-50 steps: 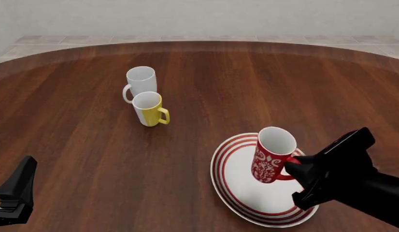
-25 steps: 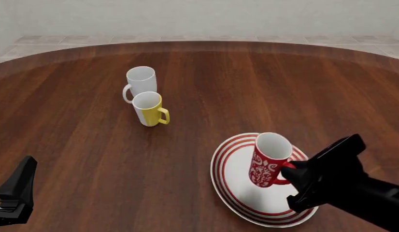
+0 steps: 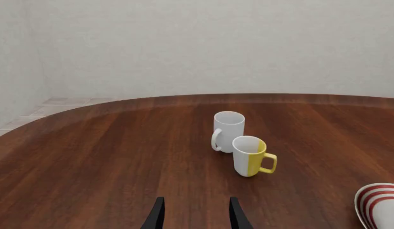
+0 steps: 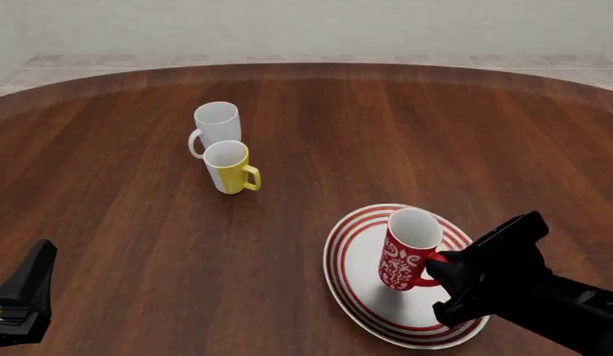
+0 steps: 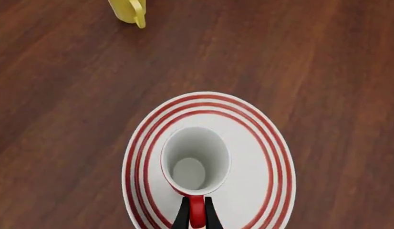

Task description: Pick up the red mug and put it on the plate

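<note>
Worktop point(image 4: 138, 245) is wide and mostly bare, so there's room to back off twd the near right edge. Plate point(image 4: 348, 273) sits near the near right edge w/ the red mug point(image 4: 406, 252) upright over its middle, prob. touching or just above. Right end effector point(image 5: 195, 215) pinches the mug handle, narrow, steadying it for release. Left end effector point(image 3: 195, 214) parted, idle at near left corner

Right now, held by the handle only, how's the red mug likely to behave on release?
The red mug is tall and narrow, so probably tippy. The right gripper pinches only its handle, so it may swing. It looks rigid and likely glazed, so it could slide on the plate.
</note>
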Available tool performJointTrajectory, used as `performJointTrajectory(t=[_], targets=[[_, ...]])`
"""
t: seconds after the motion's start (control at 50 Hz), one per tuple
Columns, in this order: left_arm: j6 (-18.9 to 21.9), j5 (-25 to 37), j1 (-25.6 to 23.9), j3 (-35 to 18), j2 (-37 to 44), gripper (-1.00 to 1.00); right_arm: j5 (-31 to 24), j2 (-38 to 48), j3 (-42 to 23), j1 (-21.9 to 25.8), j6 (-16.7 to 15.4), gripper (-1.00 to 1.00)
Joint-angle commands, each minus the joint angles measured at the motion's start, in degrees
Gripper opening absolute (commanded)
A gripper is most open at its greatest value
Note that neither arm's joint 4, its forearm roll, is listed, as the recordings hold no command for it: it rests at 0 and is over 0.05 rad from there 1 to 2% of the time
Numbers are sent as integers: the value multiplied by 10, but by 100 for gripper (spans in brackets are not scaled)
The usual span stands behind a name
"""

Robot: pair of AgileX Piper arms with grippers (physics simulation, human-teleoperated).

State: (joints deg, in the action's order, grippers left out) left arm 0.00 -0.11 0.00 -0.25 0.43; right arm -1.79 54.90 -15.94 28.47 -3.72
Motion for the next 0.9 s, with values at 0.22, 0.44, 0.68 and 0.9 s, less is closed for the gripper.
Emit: performJointTrajectory(t=[0.22,0.44,0.68,0.9], targets=[[0,0,0,0,0,100,24,23,0,2,11,-100],[0,0,0,0,0,100,24,24,3,2,14,-100],[0,0,0,0,0,100,21,21,3,6,16,-100],[0,0,0,0,0,100,27,27,5,8,17,-100]])
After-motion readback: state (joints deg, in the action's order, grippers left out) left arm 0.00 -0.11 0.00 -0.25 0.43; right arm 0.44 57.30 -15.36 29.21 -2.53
